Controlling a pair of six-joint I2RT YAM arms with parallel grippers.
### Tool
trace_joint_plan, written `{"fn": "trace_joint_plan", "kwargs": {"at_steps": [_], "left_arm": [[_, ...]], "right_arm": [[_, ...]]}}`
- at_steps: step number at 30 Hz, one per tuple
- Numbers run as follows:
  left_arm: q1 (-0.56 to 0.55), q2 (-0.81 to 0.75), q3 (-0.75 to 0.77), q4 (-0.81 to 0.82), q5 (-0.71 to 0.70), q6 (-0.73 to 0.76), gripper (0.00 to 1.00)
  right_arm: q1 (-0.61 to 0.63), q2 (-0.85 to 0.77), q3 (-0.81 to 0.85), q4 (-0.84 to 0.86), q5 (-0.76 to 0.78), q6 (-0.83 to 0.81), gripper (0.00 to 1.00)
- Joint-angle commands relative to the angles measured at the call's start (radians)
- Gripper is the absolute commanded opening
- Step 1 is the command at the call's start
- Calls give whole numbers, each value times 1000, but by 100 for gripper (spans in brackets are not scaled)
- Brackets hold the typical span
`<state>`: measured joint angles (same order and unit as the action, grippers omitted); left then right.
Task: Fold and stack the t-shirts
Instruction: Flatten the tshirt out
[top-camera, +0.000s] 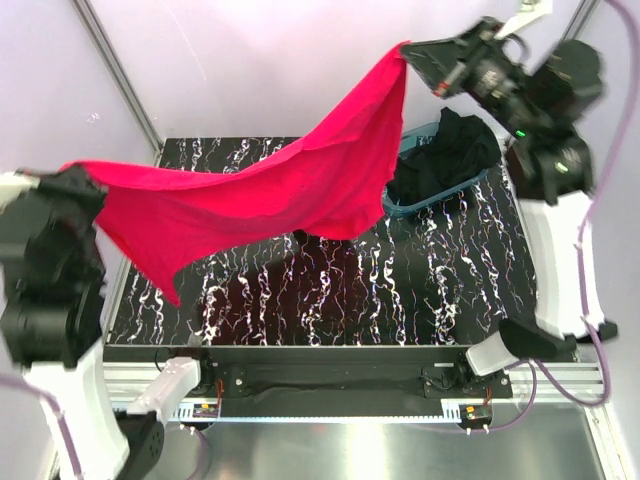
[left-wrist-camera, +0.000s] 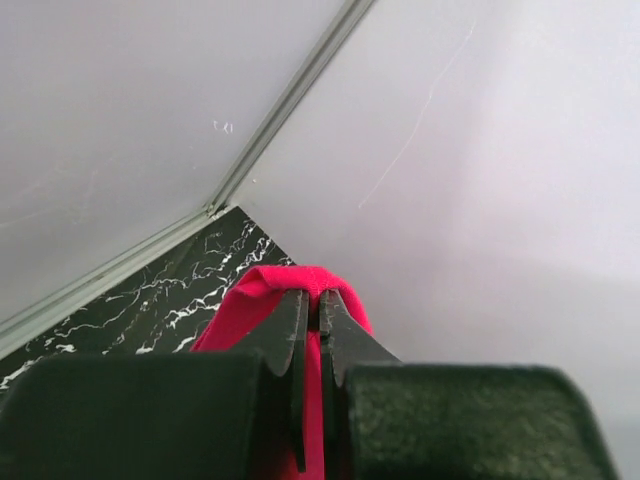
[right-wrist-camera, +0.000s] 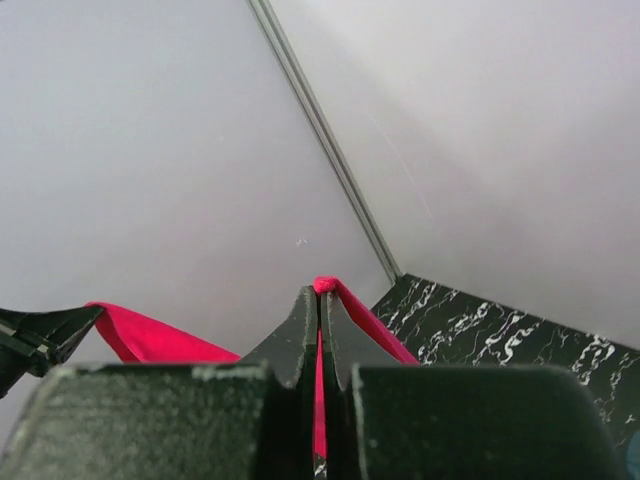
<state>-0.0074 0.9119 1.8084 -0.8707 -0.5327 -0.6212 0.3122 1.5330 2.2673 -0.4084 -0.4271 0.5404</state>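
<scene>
The pinkish-red t-shirt (top-camera: 270, 195) hangs stretched in the air above the table between both grippers. My left gripper (top-camera: 88, 180) is shut on one end of it at the far left; the cloth (left-wrist-camera: 300, 280) bulges out past its tips (left-wrist-camera: 313, 300). My right gripper (top-camera: 408, 52) is shut on the other end, high at the back right; the cloth (right-wrist-camera: 325, 285) shows between its tips (right-wrist-camera: 319, 300). The black t-shirt (top-camera: 445, 150) lies bunched in the teal tub (top-camera: 400, 208) at the back right.
The black marbled table (top-camera: 420, 290) lies below the hanging shirt. A metal corner post (top-camera: 115, 70) stands at the back left. Grey walls close in the back and sides.
</scene>
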Motion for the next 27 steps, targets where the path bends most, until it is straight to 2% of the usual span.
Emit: {"fn": "trace_joint_plan", "kwargs": {"at_steps": [1,5,10,13,18,22,24,27], "left_arm": [[4,-100,-15,-34,-41,12,0],[6,-133,-15,-166,-17,-54,0],[6,-123,-41,-390,101,-233,0],[4,-113,-90,-435,158,-265,0],[6,-108,-106,-366,102,-209,0],[6,-27,-77,-245,65,-111,0],[6,-4,-83,-197,34,-77,0],[4,48,-103,-93,-18,-35,0]], "right_arm": [[5,-158,38,-3,53,-56,0],[5,-221,40,-32,79,-56,0],[5,-257,-43,-15,96,-19,0],[7,-269,-104,26,90,-2,0],[7,-248,-206,143,74,4,0],[5,-171,-244,244,70,-19,0],[5,-93,-230,307,54,-28,0],[7,43,-112,321,30,-53,0]]}}
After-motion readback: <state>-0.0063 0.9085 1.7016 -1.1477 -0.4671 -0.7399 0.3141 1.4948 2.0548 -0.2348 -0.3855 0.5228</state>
